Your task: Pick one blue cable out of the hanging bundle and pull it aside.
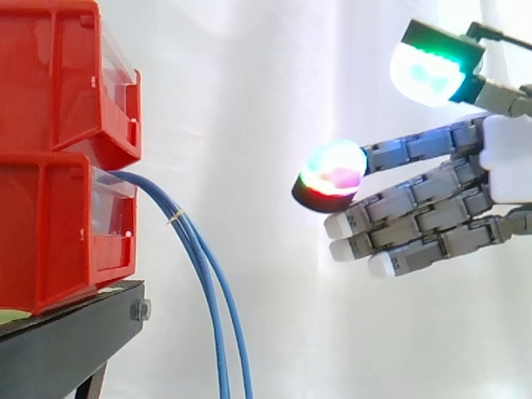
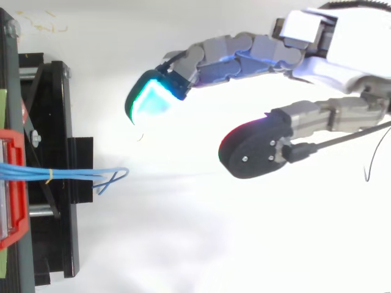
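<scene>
The side camera stood close beside the work at about its height, facing level across it toward the white curtain (image 1: 249,83), with the red bins (image 1: 58,150) and black stand (image 1: 66,332) cropped at the left edge and the robot hand (image 1: 432,208) entering from the right. The top camera hung close above and looked straight down, the stand likewise at the left edge and the robot hand coming in from the upper right. Both shared the bins' front, the hanging blue cables (image 1: 204,274) and the gap between them and the robot hand.
</scene>
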Tool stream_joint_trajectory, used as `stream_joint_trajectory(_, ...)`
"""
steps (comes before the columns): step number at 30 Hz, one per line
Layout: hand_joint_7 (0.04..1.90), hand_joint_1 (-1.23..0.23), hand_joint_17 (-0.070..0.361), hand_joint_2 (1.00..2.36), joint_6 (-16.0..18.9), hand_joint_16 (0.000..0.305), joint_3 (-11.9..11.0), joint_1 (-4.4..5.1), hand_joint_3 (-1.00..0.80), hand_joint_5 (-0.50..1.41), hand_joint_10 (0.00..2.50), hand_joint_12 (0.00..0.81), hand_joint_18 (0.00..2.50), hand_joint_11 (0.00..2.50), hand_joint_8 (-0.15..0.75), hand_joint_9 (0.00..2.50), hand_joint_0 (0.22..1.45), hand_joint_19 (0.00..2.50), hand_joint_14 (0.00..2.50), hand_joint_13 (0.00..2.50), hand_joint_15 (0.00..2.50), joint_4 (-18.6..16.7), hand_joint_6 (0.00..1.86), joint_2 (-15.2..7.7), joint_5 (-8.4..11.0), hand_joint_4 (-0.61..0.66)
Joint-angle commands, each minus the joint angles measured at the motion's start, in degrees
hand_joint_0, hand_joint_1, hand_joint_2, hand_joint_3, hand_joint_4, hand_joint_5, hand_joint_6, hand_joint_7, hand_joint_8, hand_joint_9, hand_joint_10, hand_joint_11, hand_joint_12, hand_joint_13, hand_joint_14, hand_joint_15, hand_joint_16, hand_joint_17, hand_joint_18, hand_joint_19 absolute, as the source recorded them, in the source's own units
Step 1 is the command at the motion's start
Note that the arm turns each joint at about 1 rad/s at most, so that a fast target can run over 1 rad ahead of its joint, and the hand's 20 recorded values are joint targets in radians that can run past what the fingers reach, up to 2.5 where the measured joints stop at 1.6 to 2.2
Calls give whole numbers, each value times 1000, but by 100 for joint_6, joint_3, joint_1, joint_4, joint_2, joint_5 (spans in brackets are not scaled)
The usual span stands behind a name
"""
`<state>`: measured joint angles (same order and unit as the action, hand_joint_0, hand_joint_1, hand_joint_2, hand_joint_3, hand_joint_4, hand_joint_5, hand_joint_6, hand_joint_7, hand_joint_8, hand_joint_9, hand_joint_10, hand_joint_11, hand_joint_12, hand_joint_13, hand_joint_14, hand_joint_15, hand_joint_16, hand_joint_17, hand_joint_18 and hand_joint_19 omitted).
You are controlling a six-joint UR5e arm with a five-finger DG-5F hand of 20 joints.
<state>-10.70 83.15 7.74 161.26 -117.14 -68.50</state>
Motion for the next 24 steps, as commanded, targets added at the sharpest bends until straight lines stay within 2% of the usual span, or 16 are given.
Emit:
stream_joint_trajectory(1, 723, -495, 119, 1000, 15, 53, 0, -18, -500, -221, 0, 333, 186, 78, 228, 499, 456, 269, 0, 233, 44, -191, 502, -142, 12, 161)
stream_joint_trajectory(6, 723, -496, 119, 1000, 50, 53, 0, -27, -500, -220, 2, 333, 190, 78, 229, 502, 457, 260, 1, 239, 53, -314, 502, -318, 3, 166)
stream_joint_trajectory(9, 726, -498, 119, 1000, 15, 53, 0, -36, -500, -220, 3, 333, 198, 91, 228, 503, 457, 270, 1, 241, 49, -437, 502, -327, 39, 164)
stream_joint_trajectory(21, 736, -515, 118, 1000, -2, 53, 0, -36, -500, -216, 3, 335, 221, 112, 230, 520, 461, 286, 1, 266, 67, -464, 502, -432, 127, 170)
stream_joint_trajectory(24, 738, -521, 118, 1000, -143, 53, 0, -27, -500, -214, 5, 337, 228, 127, 233, 530, 462, 297, 2, 277, 73, -578, 502, -450, 197, 175)
